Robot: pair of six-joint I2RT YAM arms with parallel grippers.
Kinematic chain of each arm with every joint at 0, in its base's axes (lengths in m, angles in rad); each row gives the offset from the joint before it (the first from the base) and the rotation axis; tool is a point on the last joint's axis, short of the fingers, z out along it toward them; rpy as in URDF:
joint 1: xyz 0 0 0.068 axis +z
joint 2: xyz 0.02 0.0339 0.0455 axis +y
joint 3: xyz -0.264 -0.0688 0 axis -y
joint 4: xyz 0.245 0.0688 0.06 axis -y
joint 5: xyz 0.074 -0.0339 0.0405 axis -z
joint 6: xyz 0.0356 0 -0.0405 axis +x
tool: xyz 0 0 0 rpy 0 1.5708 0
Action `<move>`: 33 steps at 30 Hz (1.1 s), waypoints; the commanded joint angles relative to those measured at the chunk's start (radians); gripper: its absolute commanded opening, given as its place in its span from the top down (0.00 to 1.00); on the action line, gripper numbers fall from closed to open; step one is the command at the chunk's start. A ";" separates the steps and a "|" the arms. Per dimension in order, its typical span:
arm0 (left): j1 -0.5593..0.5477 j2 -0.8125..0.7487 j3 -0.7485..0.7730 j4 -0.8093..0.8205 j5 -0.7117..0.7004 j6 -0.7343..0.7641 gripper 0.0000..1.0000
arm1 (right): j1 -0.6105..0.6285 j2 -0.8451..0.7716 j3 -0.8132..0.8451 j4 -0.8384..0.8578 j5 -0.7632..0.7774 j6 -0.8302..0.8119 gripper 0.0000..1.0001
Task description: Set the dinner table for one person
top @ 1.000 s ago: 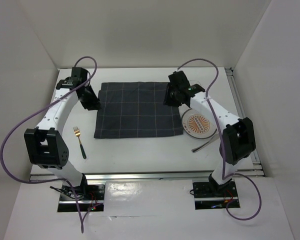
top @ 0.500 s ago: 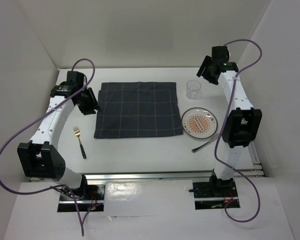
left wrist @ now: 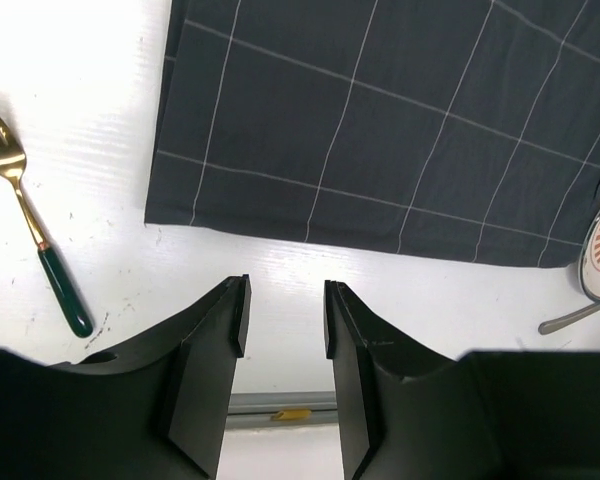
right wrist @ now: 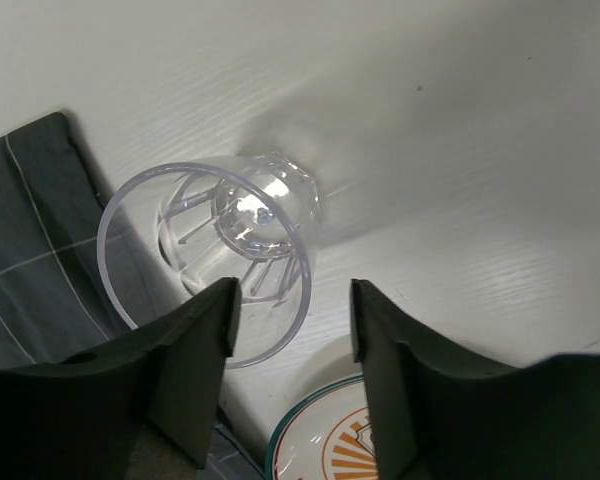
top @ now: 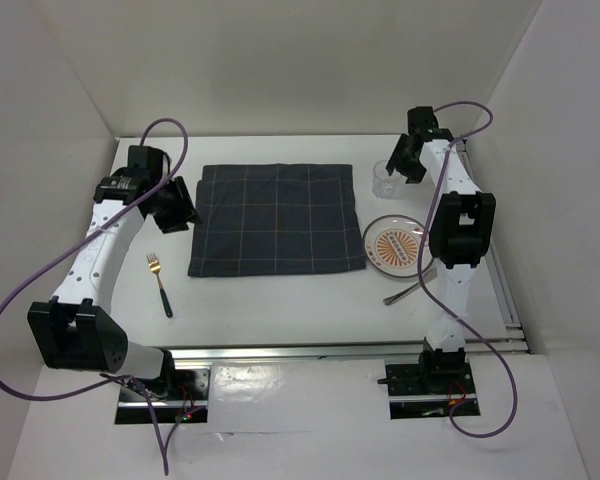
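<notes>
Your right gripper (right wrist: 295,300) hangs open above the clear ribbed glass tumbler (right wrist: 212,250) on the plain white dinner table (top: 280,300), beside the dark checked cloth placemat (top: 277,220). Centre over its rim and close gently; your left gripper (left wrist: 285,295) sits open, empty.

White dinner table (top: 280,300) carries a checked placemat (top: 276,220) at centre, a fork (top: 161,283) near the left edge, and a glass (top: 385,180), plate (top: 395,245) and grey utensil (top: 405,293) toward the right edge.

The white left arm (top: 98,240) with black joints reaches forward along its own side, and its black two-finger left claw (left wrist: 285,300) points down, fingers parted. The matching right arm (top: 452,180) stretches far forward, its right claw (right wrist: 292,300) likewise parted.
</notes>
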 commanded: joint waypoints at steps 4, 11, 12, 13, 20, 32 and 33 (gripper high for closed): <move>-0.001 -0.036 -0.011 -0.011 0.010 0.027 0.48 | -0.006 0.011 0.052 -0.009 0.018 0.020 0.60; -0.001 -0.036 -0.011 -0.011 0.010 0.036 0.49 | -0.006 -0.023 0.059 0.021 0.005 -0.006 0.94; -0.001 -0.036 -0.011 -0.011 0.010 0.036 0.49 | -0.006 -0.032 0.070 0.021 0.005 -0.015 1.00; -0.001 -0.036 -0.011 -0.011 0.010 0.036 0.49 | -0.006 -0.032 0.070 0.021 0.005 -0.015 1.00; -0.001 -0.026 0.009 -0.011 0.010 0.046 0.49 | 0.004 -0.092 0.116 0.021 0.016 -0.033 1.00; -0.001 -0.007 0.009 -0.002 0.030 0.046 0.49 | 0.173 -0.009 0.355 -0.072 0.027 -0.085 1.00; -0.001 -0.007 0.009 -0.002 0.030 0.046 0.49 | 0.185 -0.009 0.364 -0.072 0.027 -0.085 1.00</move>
